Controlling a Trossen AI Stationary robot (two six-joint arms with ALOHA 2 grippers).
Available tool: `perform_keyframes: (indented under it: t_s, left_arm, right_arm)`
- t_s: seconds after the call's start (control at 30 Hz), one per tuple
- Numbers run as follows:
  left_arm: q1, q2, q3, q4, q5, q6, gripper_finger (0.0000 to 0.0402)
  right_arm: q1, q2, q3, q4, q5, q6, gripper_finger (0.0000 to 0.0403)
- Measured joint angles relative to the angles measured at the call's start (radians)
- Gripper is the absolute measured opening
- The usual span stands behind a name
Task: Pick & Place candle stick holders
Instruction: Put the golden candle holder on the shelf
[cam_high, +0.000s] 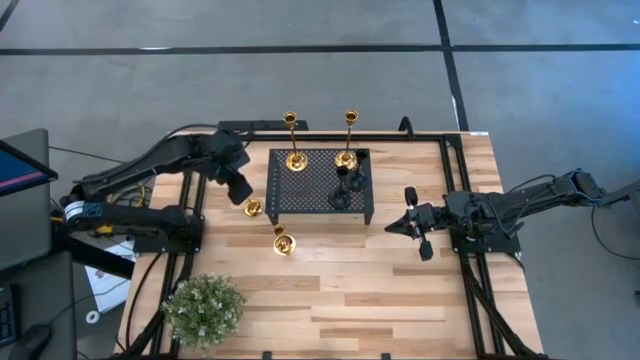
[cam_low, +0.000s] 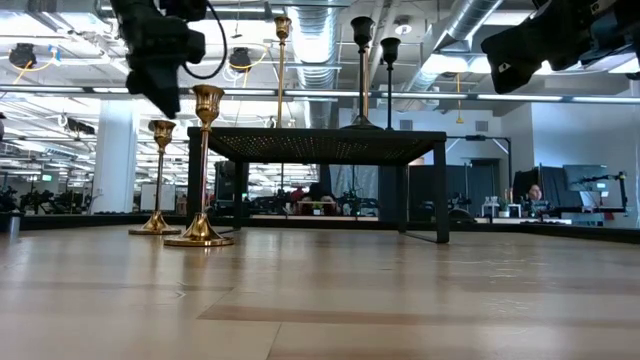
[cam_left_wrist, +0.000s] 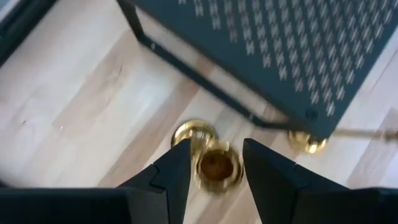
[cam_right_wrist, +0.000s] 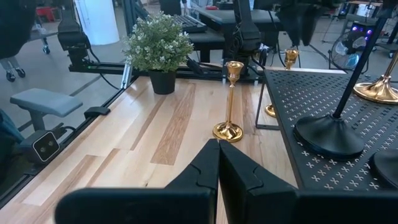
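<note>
- Left claw hangs spread above a short gold candle holder on the desk, beside the black stand.
- Right claw, pressed together and empty, waits right of the stand.

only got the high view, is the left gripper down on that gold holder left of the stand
Observer: No. The low view shows the left gripper just above the holder, not touching its cup.
Operator: lined up though
Observer: Yes. In the left wrist view the cup sits between its fingers.
Operator: fingers open
Observer: Open, one on each side of the cup. The right gripper is shut and empty, beside the stand.
</note>
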Motion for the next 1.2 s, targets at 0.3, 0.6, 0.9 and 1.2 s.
perform_keyframes:
  t_s: [0.3,0.6,0.9,1.2]
  left_arm:
    - [0.000,-0.054,0.000,-0.046,0.000,0.006,0.0145]
    - [0.000,-0.042,-0.001,-0.045,-0.006,-0.006,0.0145]
    - [0.000,-0.043,-0.054,-0.046,-0.008,-0.023,0.0145]
    - [0.000,-0.039,-0.055,-0.020,-0.008,-0.023,0.0145]
  right_arm:
    - [0.000,0.000,0.000,0.003,0.000,0.000,0.0000]
    - [0.000,0.000,0.000,0.004,0.000,0.000,0.0000]
    - [0.000,0.000,0.000,0.004,0.000,0.000,0.0000]
    - [-0.001,0.000,0.000,0.004,0.000,0.000,0.0000]
